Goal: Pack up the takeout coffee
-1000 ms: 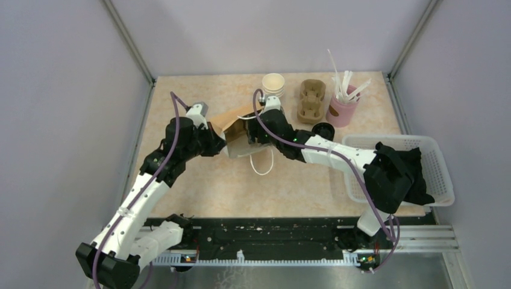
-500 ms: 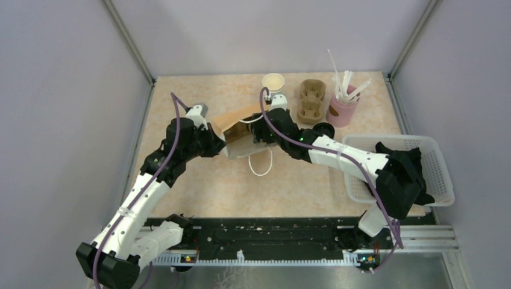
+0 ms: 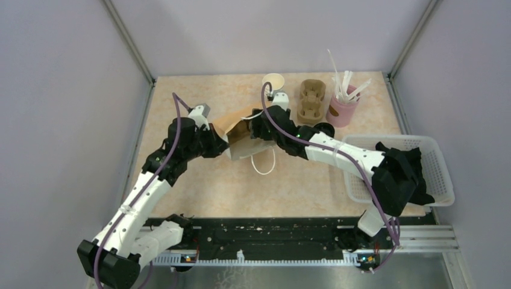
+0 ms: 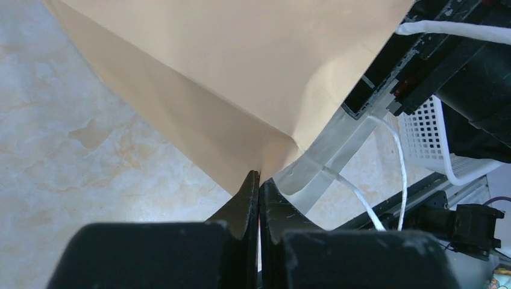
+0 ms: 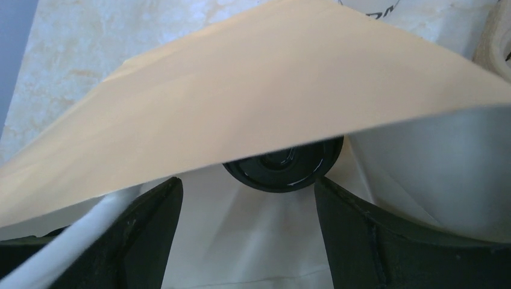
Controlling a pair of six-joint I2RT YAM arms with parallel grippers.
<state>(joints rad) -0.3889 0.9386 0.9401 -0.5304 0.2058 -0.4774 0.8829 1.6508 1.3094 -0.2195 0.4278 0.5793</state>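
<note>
Right claw [image 5: 250, 208] in bag [image 5: 253, 96], spread wide; takeout coffee [image 5: 283, 170] inside.

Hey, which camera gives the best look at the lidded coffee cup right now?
The right wrist view: the coffee cup shows its black lid inside the paper bag. From the top external view the bag and right arm hide it; the left wrist view shows only the bag's outside.

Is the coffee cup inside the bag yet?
Inside. Its black lid shows under the flap of the paper bag, against the white lining.
</note>
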